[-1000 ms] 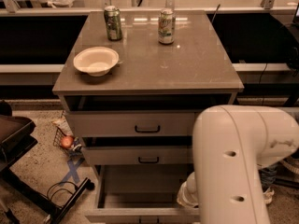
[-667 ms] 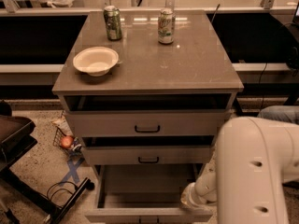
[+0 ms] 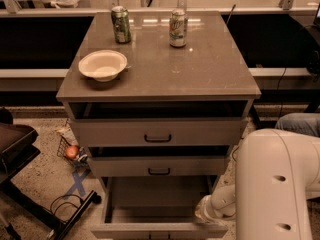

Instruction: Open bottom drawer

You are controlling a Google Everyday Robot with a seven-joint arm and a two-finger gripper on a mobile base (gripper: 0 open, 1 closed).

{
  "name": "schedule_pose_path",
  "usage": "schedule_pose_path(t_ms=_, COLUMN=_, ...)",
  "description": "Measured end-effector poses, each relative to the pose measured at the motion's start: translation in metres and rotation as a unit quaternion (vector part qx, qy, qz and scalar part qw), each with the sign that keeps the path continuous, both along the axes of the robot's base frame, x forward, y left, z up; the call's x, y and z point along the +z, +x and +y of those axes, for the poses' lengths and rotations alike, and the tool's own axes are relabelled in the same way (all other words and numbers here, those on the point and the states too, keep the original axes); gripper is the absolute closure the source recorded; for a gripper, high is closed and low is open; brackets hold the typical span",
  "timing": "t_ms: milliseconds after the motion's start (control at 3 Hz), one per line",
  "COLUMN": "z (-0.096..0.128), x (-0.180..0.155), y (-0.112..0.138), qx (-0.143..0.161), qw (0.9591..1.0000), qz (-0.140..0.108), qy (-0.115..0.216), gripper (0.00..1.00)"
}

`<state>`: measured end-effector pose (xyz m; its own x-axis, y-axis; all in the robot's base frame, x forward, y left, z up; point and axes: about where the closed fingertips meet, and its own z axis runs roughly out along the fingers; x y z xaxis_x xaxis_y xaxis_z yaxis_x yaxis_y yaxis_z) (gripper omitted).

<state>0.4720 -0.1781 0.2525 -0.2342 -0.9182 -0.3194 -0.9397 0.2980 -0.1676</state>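
Note:
The bottom drawer of the light grey cabinet stands pulled far out, and its plain grey tray interior shows. Its black handle is at the picture's lower edge and barely shows. My gripper is at the drawer's right front corner, just above the drawer front, at the end of my white arm. The arm fills the lower right of the view. The middle drawer and the top drawer stand slightly out, each with a black bar handle.
A white bowl and two cans stand on the cabinet top. On the floor at the left are a wire basket, a black chair base and a blue tape cross. A person's knee shows at the right.
My arm has swung to the right, uncovering more of the cabinet's right side. The bottom drawer stays pulled out.

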Motion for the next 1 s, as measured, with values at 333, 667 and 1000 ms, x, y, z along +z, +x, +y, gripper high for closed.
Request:
schedule_pose_path(t_ms=333, z=0.018, x=-0.018, y=0.008, qx=0.016, qw=0.9997, qz=0.007, qy=0.016, gripper=1.0)
schedule_pose_path(t_ms=667, z=0.045, x=-0.053, y=0.014, qx=0.039, qw=0.998, qz=0.018, qy=0.046, gripper=1.0)
schedule_pose_path(t_ms=1000, z=0.06, x=-0.092, y=0.017, qx=0.051, qw=0.9964, qz=0.035, qy=0.058, gripper=1.0)
